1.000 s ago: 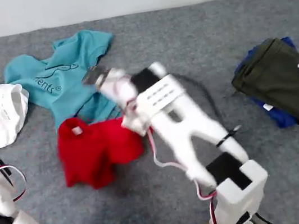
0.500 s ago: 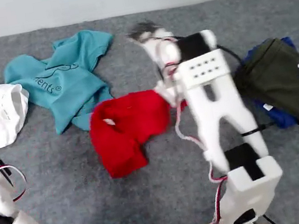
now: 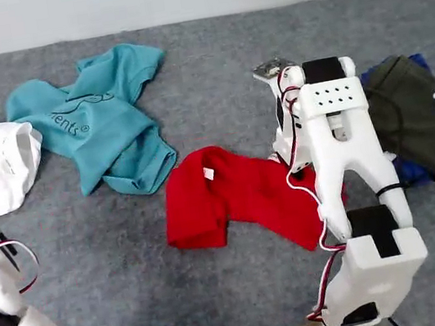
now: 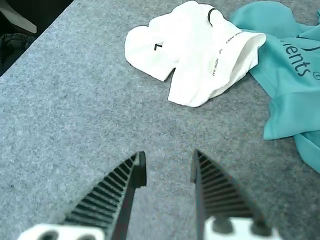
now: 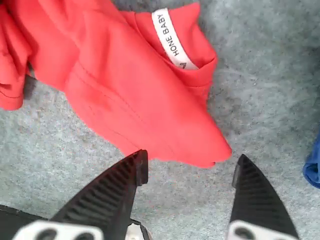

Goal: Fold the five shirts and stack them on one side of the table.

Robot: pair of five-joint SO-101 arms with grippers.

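While your right arm (image 3: 337, 136) stands over the middle-right of the grey table (image 3: 211, 73), the right gripper (image 5: 192, 161) points down with its jaws spread wide and nothing between them. The red shirt (image 3: 239, 197) lies crumpled mid-table. One end is under that arm, its edge lies just ahead of the jaw gap, and its neck label faces up.

Your left gripper (image 4: 168, 162) hangs over bare table with its jaws also apart, holding nothing, near the white shirt (image 4: 200, 55).

- White shirt: bunched at the left edge, against the teal shirt (image 3: 94, 116).
- Teal shirt: unfolded and rumpled, its lower hem just beside the red one.
- Olive shirt (image 3: 416, 111): folded, on top of the blue shirt (image 3: 405, 170) at the right side, close to your right arm.
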